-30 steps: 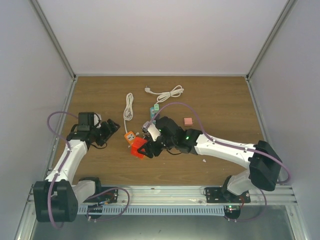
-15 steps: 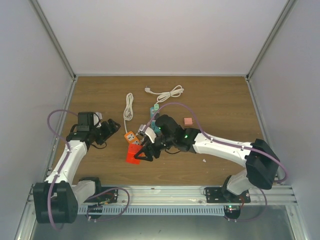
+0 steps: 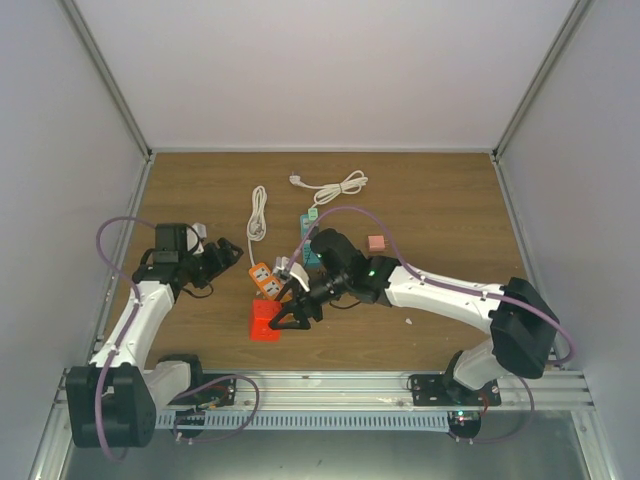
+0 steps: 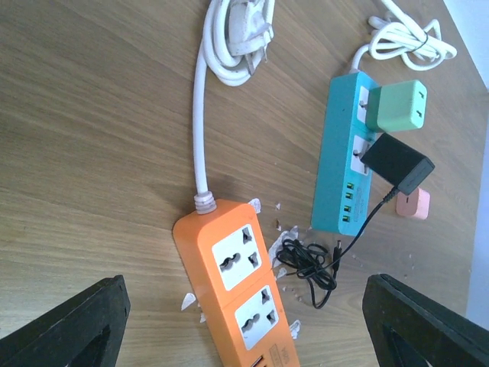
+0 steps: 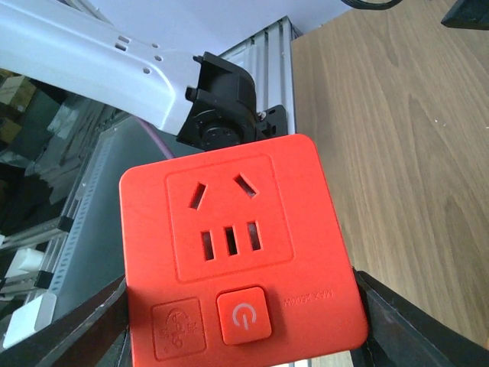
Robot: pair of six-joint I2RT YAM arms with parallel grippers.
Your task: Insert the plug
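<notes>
Since a second ago your right gripper (image 3: 283, 315) has swung toward the near edge and to the left, taking the red socket cube (image 3: 264, 321) with it. The left gripper (image 3: 228, 252) has barely moved and is still left of the orange power strip (image 3: 262, 279).

From above, the cube sits just near-side of the orange strip's end, with bare wood between it and the near edge of the table (image 3: 430, 190). The right arm lies across the middle of the table and covers part of the teal strip.

In your left wrist view the fingers (image 4: 69, 329) stand wide apart with nothing between them. Beyond the orange strip lies the teal power strip (image 4: 336, 191). The black charger plug (image 4: 397, 162) sits tilted against one of its sockets, just near-side of a green adapter (image 4: 397, 107); you cannot tell whether it is fully seated. Its thin wire (image 4: 306, 264) bunches on the wood between the two strips. A pink block (image 4: 413, 205) lies well to the right of the plug. A coiled white cord (image 4: 237, 30) is at the far edge.

In your right wrist view the jaws are closed on the cube, one finger (image 5: 69, 336) at each side.
</notes>
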